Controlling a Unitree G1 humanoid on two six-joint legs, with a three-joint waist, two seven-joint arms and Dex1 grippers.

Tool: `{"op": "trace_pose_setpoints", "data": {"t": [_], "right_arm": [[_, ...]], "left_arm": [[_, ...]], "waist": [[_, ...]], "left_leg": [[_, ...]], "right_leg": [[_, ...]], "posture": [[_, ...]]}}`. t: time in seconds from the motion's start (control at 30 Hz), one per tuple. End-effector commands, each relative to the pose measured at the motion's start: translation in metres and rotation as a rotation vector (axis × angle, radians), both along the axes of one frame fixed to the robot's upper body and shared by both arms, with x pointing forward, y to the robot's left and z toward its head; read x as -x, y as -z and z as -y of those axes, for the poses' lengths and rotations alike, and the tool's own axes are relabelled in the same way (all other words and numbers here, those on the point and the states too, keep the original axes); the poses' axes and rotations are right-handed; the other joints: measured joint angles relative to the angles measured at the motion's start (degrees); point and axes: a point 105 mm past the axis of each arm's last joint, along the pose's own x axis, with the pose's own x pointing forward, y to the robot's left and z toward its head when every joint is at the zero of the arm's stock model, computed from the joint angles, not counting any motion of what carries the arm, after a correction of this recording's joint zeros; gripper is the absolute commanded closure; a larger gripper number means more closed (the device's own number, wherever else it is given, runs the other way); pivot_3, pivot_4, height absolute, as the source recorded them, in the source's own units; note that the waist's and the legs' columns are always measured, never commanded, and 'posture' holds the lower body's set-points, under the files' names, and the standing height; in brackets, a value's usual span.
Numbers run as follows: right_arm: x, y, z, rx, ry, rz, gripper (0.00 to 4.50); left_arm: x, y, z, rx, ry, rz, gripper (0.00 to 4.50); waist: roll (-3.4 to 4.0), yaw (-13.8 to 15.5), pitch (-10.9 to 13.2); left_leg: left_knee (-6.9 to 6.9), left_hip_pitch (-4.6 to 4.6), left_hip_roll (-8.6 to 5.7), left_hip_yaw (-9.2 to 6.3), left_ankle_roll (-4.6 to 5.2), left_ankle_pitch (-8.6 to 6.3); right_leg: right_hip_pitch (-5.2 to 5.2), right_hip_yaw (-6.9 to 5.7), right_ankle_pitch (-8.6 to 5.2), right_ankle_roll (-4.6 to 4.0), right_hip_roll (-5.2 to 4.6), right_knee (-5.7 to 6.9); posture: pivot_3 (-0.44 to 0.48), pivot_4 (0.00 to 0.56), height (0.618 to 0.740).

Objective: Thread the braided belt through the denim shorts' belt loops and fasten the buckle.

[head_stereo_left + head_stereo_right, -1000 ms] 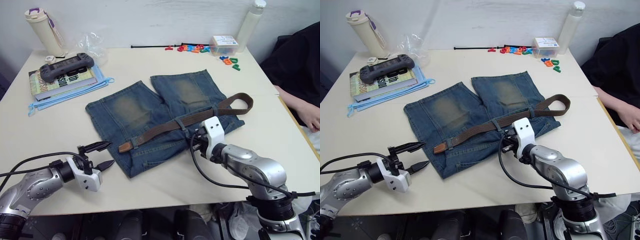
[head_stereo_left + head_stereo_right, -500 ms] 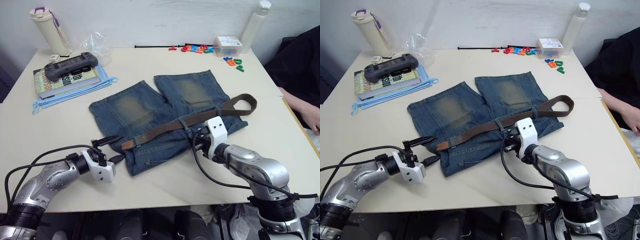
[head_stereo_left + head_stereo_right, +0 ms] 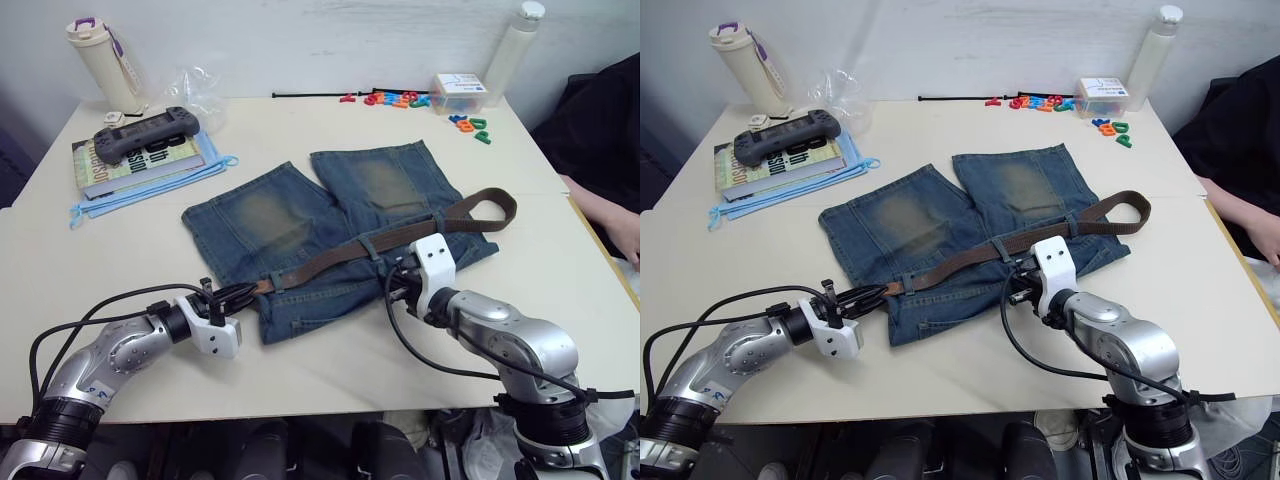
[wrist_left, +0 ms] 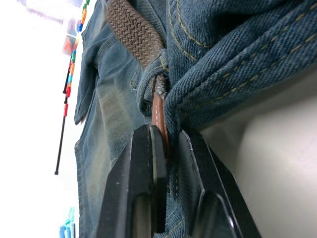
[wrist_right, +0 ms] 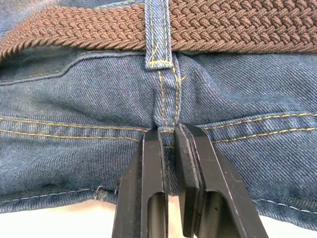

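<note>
Denim shorts [image 3: 330, 225]: spread flat in the middle of the table [image 3: 300, 130], waistband toward the robot, legs pointing away.
Braided belt [image 3: 400, 236]: lies along the waistband, running under a belt loop [image 5: 158, 34] at the centre seam; its far end curls into a loop past the shorts' right edge.
Leather tip [image 4: 159, 119]: at the shorts' left waistband corner, poking out from under a fold of denim.
Left gripper [image 4: 166, 148]: fingers closed down on the leather tip, with waistband denim bunched around them.
Right gripper [image 5: 168, 144]: fingers pinched together on the waistband's centre seam, just below the belt loop (the belt itself is not between them).
Clear box [image 3: 458, 90]: at the far right of the table, holding what looks like coloured pieces; loose coloured letters [image 3: 395, 98] lie beside it.
Bottles: a cream one with a purple cap [image 3: 100, 65] far left, a white one [image 3: 512, 50] far right (contents cannot be told).
Book [image 3: 140, 160]: far left, a grey game controller [image 3: 145, 128] on top.
Person's hand [image 3: 622, 235]: at the right edge.
</note>
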Motion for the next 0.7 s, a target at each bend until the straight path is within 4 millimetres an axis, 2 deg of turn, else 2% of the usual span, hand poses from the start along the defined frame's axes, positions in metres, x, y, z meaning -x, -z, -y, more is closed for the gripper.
{"op": "trace_pose_setpoints", "data": {"t": [0.03, 0.17, 0.27, 0.4, 0.47, 0.5, 0.57, 0.67, 0.7], "right_arm": [[0.002, 0.022, 0.019, 0.054, 0.094, -0.087, 4.5], [0.001, 0.022, 0.02, 0.052, 0.098, -0.087, 4.5], [0.0, 0.022, 0.02, 0.051, 0.1, -0.086, 4.5], [-0.001, 0.023, 0.018, 0.047, 0.095, -0.086, 4.5], [-0.001, 0.023, 0.017, 0.048, 0.089, -0.086, 4.5], [0.0, 0.023, 0.017, 0.048, 0.088, -0.086, 4.5], [-0.001, 0.023, 0.017, 0.049, 0.086, -0.086, 4.5], [0.0, 0.023, 0.016, 0.048, 0.084, -0.087, 4.5], [0.0, 0.023, 0.015, 0.048, 0.083, -0.087, 4.5]], "left_arm": [[0.007, -0.001, -0.006, -0.007, -0.01, 0.008, 4.37], [0.017, -0.007, -0.019, -0.013, -0.041, 0.02, 4.37], [0.026, -0.003, -0.031, -0.026, -0.072, 0.0, 4.37], [0.029, 0.0, -0.031, -0.014, -0.079, -0.022, 4.37], [0.028, -0.001, -0.028, 0.002, -0.077, -0.026, 3.31], [0.028, -0.001, -0.027, 0.006, -0.076, -0.027, 3.05], [0.027, 0.0, -0.026, 0.014, -0.082, -0.042, 2.26], [0.029, 0.004, -0.025, 0.008, -0.076, -0.072, 0.84], [0.031, 0.005, -0.025, 0.006, -0.071, -0.08, 0.84]], "waist": [[0.01, -0.15, 0.0], [0.02, -0.34, 0.02], [0.02, -0.5, 0.02], [0.03, -0.44, 0.03], [0.04, -0.47, 0.03], [0.05, -0.41, 0.04], [0.04, -0.33, 0.04], [0.04, -0.33, 0.03], [0.04, -0.33, 0.04]], "left_leg": [[0.0, 0.0, 0.0, 0.0, 0.0, 0.0], [-0.04, -0.07, 0.0, 0.01, 0.03, -0.02], [-0.08, -0.08, 0.0, 0.02, 0.03, -0.03], [-0.08, -0.08, 0.01, 0.02, 0.04, -0.03], [-0.09, -0.08, 0.02, 0.02, 0.03, -0.04], [-0.11, -0.08, 0.02, 0.02, 0.03, -0.04], [-0.12, -0.08, 0.02, 0.02, 0.03, -0.04], [-0.12, -0.07, 0.01, 0.02, 0.03, -0.04], [-0.12, -0.07, 0.01, 0.02, 0.03, -0.04]], "right_leg": [[-0.01, 0.0, 0.0, 0.0, 0.0, 0.0], [-0.06, 0.0, 0.0, 0.0, 0.01, -0.09], [-0.07, 0.0, 0.0, 0.0, 0.02, -0.12], [-0.07, 0.0, 0.0, 0.0, 0.02, -0.11], [-0.07, 0.01, -0.01, -0.01, 0.03, -0.11], [-0.09, 0.01, -0.01, -0.02, 0.03, -0.12], [-0.1, 0.0, -0.01, -0.02, 0.03, -0.14], [-0.07, 0.01, -0.01, -0.02, 0.01, -0.15], [-0.07, 0.01, -0.01, -0.02, 0.01, -0.15]], "posture": [[0.0, 0.15, 0.718], [0.0, 0.15, 0.718], [0.0, 0.15, 0.718], [0.0, 0.15, 0.718], [0.0, 0.15, 0.718], [0.0, 0.15, 0.718], [0.0, 0.15, 0.718], [0.0, 0.15, 0.718], [0.0, 0.15, 0.718]]}}
